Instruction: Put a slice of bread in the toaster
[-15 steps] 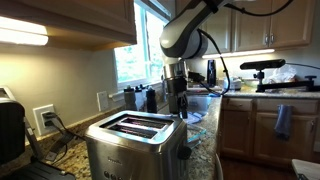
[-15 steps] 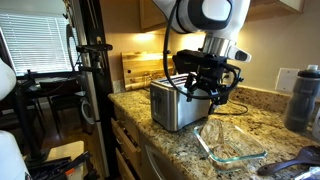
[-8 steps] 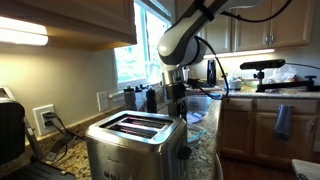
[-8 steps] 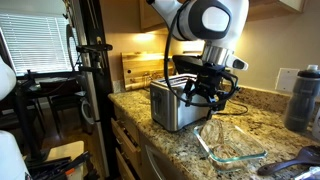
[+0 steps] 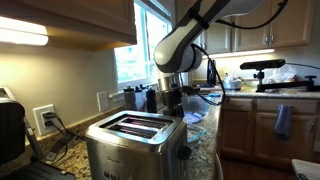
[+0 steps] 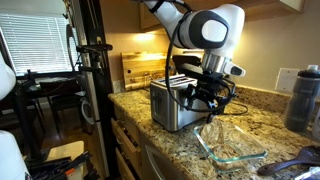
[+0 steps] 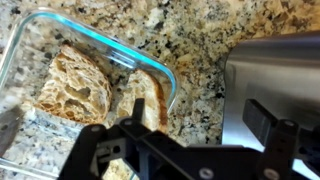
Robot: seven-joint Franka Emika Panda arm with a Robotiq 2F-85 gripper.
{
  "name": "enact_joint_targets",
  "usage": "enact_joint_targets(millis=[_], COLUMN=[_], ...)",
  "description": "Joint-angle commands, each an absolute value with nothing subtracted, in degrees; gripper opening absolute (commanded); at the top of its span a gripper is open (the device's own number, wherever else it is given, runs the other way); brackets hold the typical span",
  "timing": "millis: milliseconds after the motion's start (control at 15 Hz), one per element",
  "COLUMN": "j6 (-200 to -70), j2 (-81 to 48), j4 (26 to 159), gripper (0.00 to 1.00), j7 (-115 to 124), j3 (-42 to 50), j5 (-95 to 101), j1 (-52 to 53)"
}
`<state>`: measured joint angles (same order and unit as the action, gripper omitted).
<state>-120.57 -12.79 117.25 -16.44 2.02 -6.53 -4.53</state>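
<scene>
The steel toaster point(image 5: 135, 145) stands on the granite counter, also seen in an exterior view point(image 6: 172, 105); its side fills the right of the wrist view point(image 7: 275, 65). My gripper point(image 7: 198, 118) is open and empty, hovering over the counter between the toaster and a glass dish point(image 7: 100, 45). A slice of bread point(image 7: 75, 85) lies flat in the dish, and another slice point(image 7: 152, 100) stands on edge by the dish's wall. In the exterior views the gripper point(image 5: 172, 100) point(image 6: 205, 98) hangs low beside the toaster, above the dish point(image 6: 230, 145).
A black appliance point(image 5: 10, 130) stands at the counter's end with cables behind it. A dark bottle point(image 6: 300, 95) stands beyond the dish. A wooden board point(image 6: 140, 68) leans on the wall behind the toaster. The counter edge point(image 6: 130, 125) drops off in front.
The arm has swung a little toward the toaster and the gripper has come lower over the dish. The jaws stay open.
</scene>
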Motion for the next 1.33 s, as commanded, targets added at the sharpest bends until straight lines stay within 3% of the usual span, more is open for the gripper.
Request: enact_joint_targets(millis=[0, 1267], j6=[-122.3, -122.1], j2=[-13.3, -20.4], j4=[116.7, 109.3], gripper=[1.0, 1.0], j7=[-13.6, -12.1], j3=[2.0, 3.4], j5=[-5.2, -2.6], j1=[-4.2, -6.3])
